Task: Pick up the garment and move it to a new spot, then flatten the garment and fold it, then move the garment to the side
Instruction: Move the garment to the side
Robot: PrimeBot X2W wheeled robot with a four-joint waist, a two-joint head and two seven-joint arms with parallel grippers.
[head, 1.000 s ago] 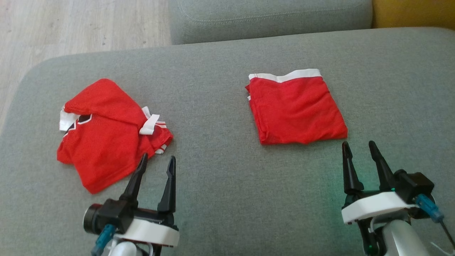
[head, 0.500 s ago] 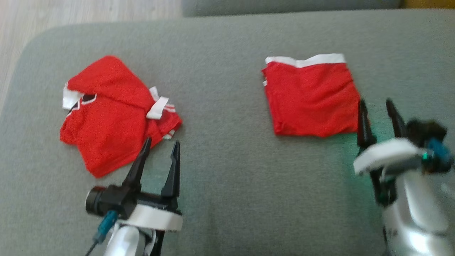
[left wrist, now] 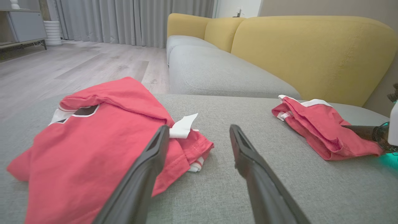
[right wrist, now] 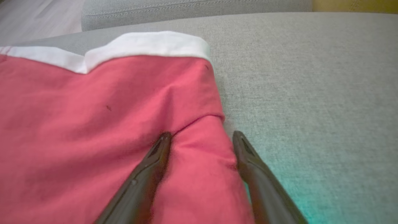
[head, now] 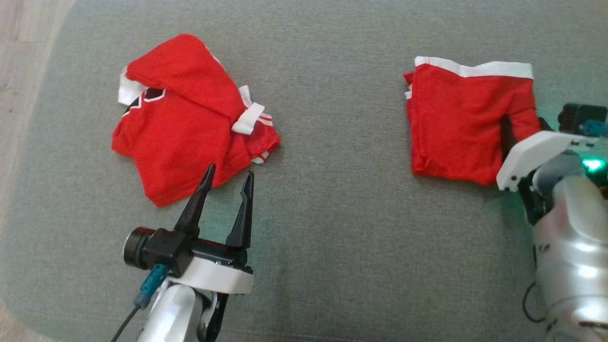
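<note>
Black and tapered, the two fingers of the right gripper (right wrist: 201, 135) are standing wide apart and straddling the right-hand edge of the folded garment (head: 456, 123). One tip is pressing a crease into the cloth, and the other is sitting at the hem where cloth meets cushion. Nothing is being held yet. In the head view this gripper is working at about 3 o'clock, and the garment is lying at 2 o'clock on the grey seat cushion (head: 332, 228).

Judging by the neat rectangle, the folding is looking finished. The step in hand is therefore probably the last one: taking hold so as to move the garment aside. The next move is calling for the jaws to close through all the stacked layers at that edge, low enough to catch the bottom ply. After that comes a lift or slide that is not letting the fold fall open.

The cloth is showing as a thin red fine-textured knit, soft and limp, with a smooth white band (right wrist: 146, 43) along its far edge. The cushion is wearing a coarse grey weave, likely to drag on the fabric.

At 7 o'clock the left gripper (head: 230, 171) is hovering equally wide and empty. Its tips are pointing just beside a crumpled red jersey (head: 185, 128) at 10 o'clock, bunched, with white trim and a dark collar patch.
</note>
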